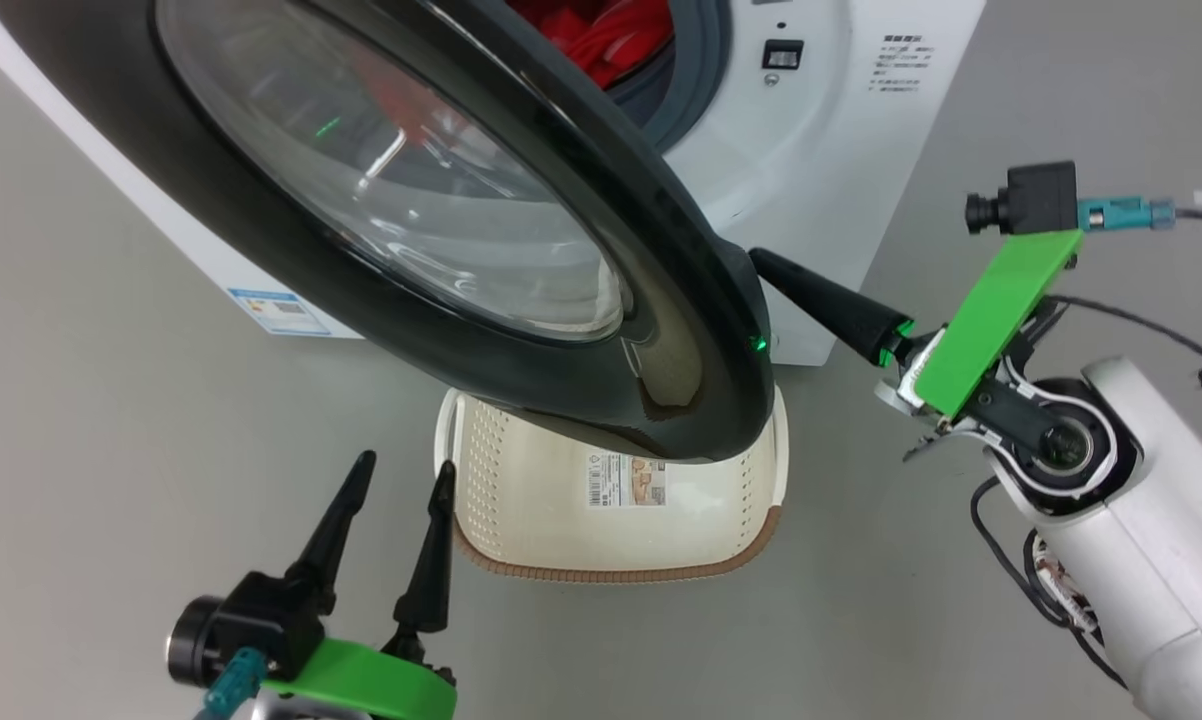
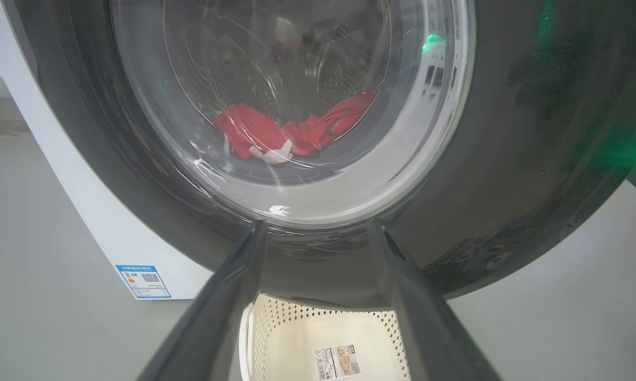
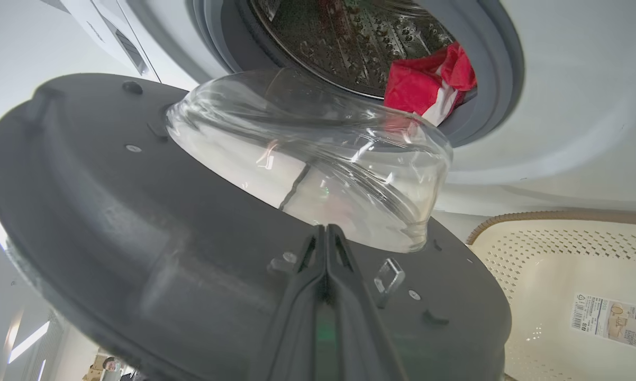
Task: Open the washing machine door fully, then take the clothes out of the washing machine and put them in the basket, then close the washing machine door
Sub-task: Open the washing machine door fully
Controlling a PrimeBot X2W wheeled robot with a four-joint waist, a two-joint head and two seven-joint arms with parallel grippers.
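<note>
basket point(image 1: 611, 575) on floor in front of washing machine point(image 1: 811, 160), label on its bottom. red clothes point(image 1: 601, 40) lie in the drum. door point(image 1: 561, 380) part open, overhanging basket's far half. right gripper point(image 1: 769, 268): fingers pressed together, holding nothing, tip at door's inner face behind the rim. left gripper point(image 1: 406, 465): spread, free, just beside basket's left rim. cables trail by right arm.
</note>
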